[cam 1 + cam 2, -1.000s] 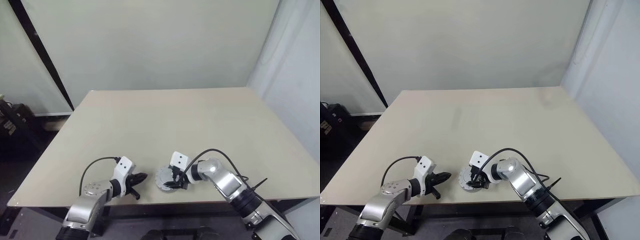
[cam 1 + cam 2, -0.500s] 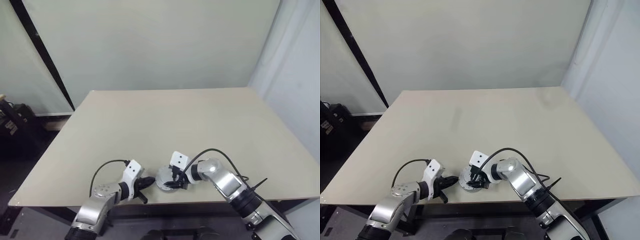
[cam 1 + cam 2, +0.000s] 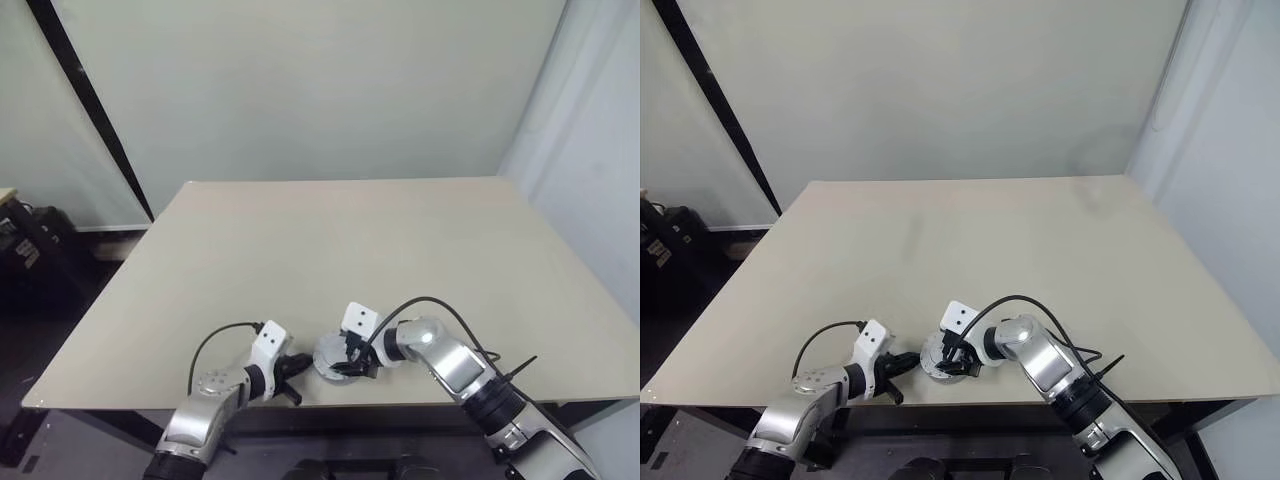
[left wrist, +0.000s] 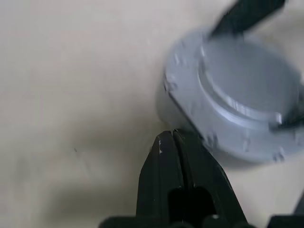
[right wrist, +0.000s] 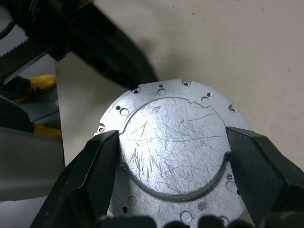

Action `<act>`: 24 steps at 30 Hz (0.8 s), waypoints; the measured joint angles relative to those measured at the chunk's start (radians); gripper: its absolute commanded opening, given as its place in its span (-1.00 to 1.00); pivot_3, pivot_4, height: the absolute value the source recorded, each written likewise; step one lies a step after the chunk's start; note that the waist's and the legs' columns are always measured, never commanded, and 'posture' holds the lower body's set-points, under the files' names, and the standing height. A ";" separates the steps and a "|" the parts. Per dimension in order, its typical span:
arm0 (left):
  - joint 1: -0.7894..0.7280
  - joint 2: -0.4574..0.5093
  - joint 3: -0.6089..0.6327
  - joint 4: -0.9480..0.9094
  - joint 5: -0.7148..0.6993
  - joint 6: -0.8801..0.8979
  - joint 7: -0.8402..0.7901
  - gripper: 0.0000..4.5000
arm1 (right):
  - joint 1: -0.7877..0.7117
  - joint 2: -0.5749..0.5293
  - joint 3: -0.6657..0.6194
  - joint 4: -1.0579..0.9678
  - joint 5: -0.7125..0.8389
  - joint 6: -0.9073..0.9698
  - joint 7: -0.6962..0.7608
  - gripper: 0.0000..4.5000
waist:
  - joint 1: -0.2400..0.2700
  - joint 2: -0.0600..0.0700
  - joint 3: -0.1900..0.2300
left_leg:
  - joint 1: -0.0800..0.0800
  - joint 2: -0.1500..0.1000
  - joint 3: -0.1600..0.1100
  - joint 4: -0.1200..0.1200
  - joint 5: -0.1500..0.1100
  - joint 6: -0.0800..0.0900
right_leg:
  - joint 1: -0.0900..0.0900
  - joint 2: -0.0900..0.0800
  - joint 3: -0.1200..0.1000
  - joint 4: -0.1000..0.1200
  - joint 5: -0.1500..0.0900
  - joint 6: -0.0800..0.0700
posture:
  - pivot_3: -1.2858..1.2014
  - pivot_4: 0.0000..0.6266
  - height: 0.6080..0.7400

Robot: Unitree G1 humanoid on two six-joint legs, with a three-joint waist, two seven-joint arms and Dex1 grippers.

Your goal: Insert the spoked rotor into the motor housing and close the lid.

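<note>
Left gripper point(image 4: 172, 135), fingers pressed together and empty, has slid right to touch round grey lid point(image 5: 173, 147); right gripper point(image 5: 171, 156) clamps lid at near table edge point(image 3: 120, 405); closing likely nearly done

We observed a single round grey metal unit point(image 5: 173, 147) lying flat on the table point(image 3: 400, 250) near its front edge, at about 6 o'clock on the tabletop. Its top face was a scratched, raised silvery disc, which we took to be the lid, seated level on a wider flange pierced by small holes around the edge. The body beneath was a short grey cylinder point(image 4: 237, 102). Coils and the spoked rotor were hidden.
</note>
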 measured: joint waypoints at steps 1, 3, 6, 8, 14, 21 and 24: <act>-0.008 0.000 0.009 0.000 -0.012 0.000 0.000 -1.00 | 0.000 0.000 0.001 0.000 0.000 0.000 0.000 0.47 | 0.000 0.000 0.000 | 0.000 0.000 0.000 0.000 0.000 0.000 | 0.000 0.000 0.000 0.000 0.000 0.000 | 0.03 -1.00 1.00; -0.016 0.001 0.024 -0.004 -0.021 -0.001 -0.002 -1.00 | 0.000 0.000 0.001 -0.001 0.000 0.000 0.000 0.47 | -0.001 0.000 0.000 | 0.000 0.000 0.000 0.000 0.000 0.000 | 0.000 0.000 0.000 0.000 0.000 0.000 | 0.03 -1.00 1.00; -0.014 0.004 0.029 -0.011 -0.043 0.000 -0.024 -1.00 | 0.000 0.000 0.001 -0.003 0.000 0.001 0.001 0.47 | -0.001 0.000 0.000 | 0.000 0.000 0.000 -0.001 0.000 0.000 | 0.000 0.000 0.000 0.000 0.000 0.000 | 0.03 -1.00 1.00; -0.012 0.004 0.022 -0.017 -0.053 0.002 -0.041 -1.00 | 0.000 0.000 0.002 -0.003 0.000 0.002 0.000 0.47 | -0.001 0.000 0.000 | 0.000 0.000 0.000 -0.001 0.000 0.000 | -0.001 0.000 0.000 0.000 0.000 0.000 | 0.03 -1.00 1.00; -0.001 0.007 -0.016 -0.023 -0.049 -0.006 -0.056 -1.00 | 0.000 -0.001 0.003 -0.003 -0.002 0.013 -0.003 0.47 | 0.000 0.000 -0.001 | 0.000 0.000 0.000 -0.001 0.000 0.000 | 0.000 0.000 0.000 0.000 0.000 0.000 | 0.03 -1.00 1.00; -0.003 0.023 -0.041 -0.020 -0.032 -0.021 -0.041 -1.00 | 0.000 -0.002 0.006 -0.003 -0.002 0.021 -0.007 0.47 | 0.000 0.003 -0.004 | 0.001 0.000 0.000 -0.001 0.000 0.000 | 0.000 0.000 0.000 0.000 0.000 0.000 | 0.03 -1.00 1.00; -0.004 0.023 -0.043 -0.019 -0.027 -0.023 -0.040 -1.00 | 0.000 -0.002 0.007 -0.003 -0.002 0.017 -0.009 0.47 | 0.000 0.003 -0.005 | 0.001 0.000 0.000 -0.001 0.000 0.000 | 0.000 0.000 0.000 0.000 0.000 0.000 | 0.03 -1.00 1.00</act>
